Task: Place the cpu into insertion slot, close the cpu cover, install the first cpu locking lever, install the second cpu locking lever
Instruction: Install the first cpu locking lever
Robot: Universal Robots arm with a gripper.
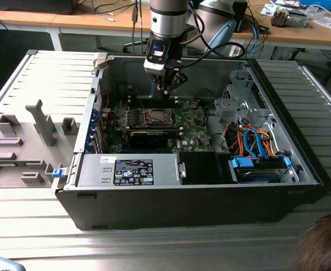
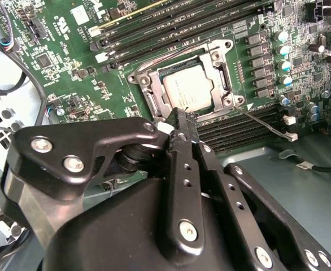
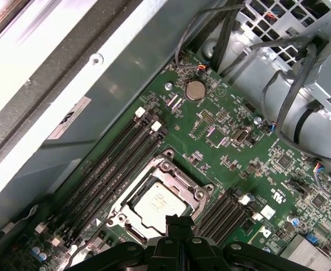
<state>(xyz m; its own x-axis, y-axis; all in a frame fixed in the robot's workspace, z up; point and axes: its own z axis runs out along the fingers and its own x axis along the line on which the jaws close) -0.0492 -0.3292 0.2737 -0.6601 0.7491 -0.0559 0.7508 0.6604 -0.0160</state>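
Open computer case (image 1: 154, 209) on a ribbed metal table (image 1: 154, 248). Entries run from the exterior view's left to its right.

- Grey fixture tray (image 1: 18, 164): well left of the case, with moulded holders.
- Long black card (image 1: 148, 135): on the green circuit board (image 1: 194, 132), just near of the socket.
- Insertion slot (image 1: 154, 116): mid-board, on the far side of the card. Filled.
- Cpu (image 2: 188, 90): seated flat in the slot, silvery top showing through the window. First step judged done.
- Cpu cover (image 2: 208, 52): lying flat around the chip in both wrist views. Second step judged done.
- Locking lever (image 2: 264, 121): thin wire rod angling away from one socket corner, across the narrow black slots. Judged unlatched. State of the other lever: cannot tell. Both lever steps judged outstanding.
- Gripper (image 1: 166, 84): hanging just above the socket, fingers pressed together with nothing between them. Fingertips (image 2: 179, 121) over one edge of the cover; contact uncertain.
- Drive cage with orange and blue cables (image 1: 256, 141): at the right end of the case, apart from the socket.
- Person's hair (image 1: 323, 243): near right corner.
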